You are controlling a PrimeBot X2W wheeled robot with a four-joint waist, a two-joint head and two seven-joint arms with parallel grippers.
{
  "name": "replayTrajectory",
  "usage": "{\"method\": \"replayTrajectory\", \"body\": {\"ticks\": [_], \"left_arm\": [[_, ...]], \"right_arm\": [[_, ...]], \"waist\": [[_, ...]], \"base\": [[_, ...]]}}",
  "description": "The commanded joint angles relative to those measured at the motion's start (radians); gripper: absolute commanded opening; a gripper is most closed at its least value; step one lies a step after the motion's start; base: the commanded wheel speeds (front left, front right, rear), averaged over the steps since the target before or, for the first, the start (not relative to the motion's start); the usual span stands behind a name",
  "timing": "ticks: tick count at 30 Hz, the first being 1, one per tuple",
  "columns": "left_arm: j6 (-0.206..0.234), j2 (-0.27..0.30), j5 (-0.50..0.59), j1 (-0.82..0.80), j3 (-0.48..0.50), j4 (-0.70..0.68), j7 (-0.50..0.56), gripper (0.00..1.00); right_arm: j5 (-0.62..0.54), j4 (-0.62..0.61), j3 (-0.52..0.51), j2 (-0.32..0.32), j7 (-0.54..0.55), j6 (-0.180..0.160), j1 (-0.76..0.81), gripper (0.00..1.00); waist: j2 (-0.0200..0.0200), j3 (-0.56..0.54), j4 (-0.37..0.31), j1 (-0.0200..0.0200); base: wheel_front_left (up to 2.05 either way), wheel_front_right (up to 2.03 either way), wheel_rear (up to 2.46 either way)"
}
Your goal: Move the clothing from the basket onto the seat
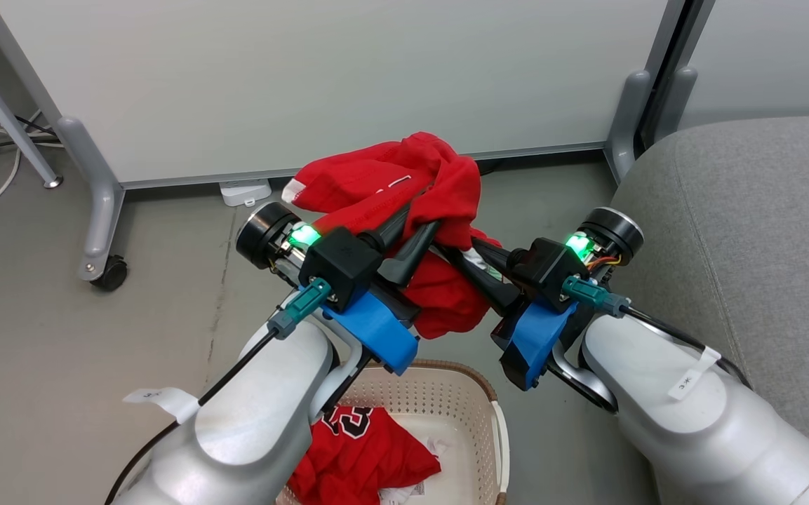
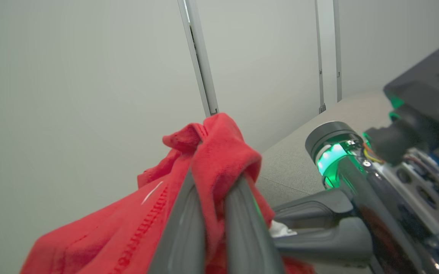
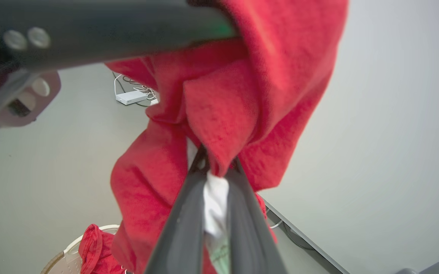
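Pinches a fold of one red garment (image 1: 390, 182) with the left fingers (image 1: 404, 261), shut tight on the cloth at the left. Holds that garment bunched in the air between both arms, clear of the basket (image 1: 432, 393). Has the other red garment (image 1: 369, 456), numbered 23, lying on the basket floor below. Clamps white trim of the raised garment with the right fingers (image 1: 481, 284), closed on the fabric. Has the grey seat (image 1: 748, 210) at far right, just beside the right arm.
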Motion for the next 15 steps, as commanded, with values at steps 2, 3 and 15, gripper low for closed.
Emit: {"method": "replayTrajectory", "body": {"ticks": [2,3,15], "left_arm": [[0.0,0.004,-0.003,-0.002,0.0,-0.003,-0.005,0.0],[0.0,0.004,-0.003,-0.001,0.0,-0.003,-0.005,0.0],[0.0,0.01,-0.006,-0.003,0.003,0.001,-0.005,0.0]], "right_arm": [[0.005,-0.008,-0.001,-0.004,-0.004,0.0,0.0,0.0],[0.005,-0.01,-0.003,-0.004,-0.004,0.0,0.002,0.0],[-0.005,-0.025,-0.016,-0.004,-0.004,0.0,0.013,0.0]], "waist": [[0.0,-0.001,-0.001,-0.0001],[0.0,-0.001,-0.002,-0.0001],[0.0,0.003,-0.001,-0.0001]], "base": [[0.0,0.0,0.0],[0.0,0.0,0.0],[0.0,0.0,0.0]]}}
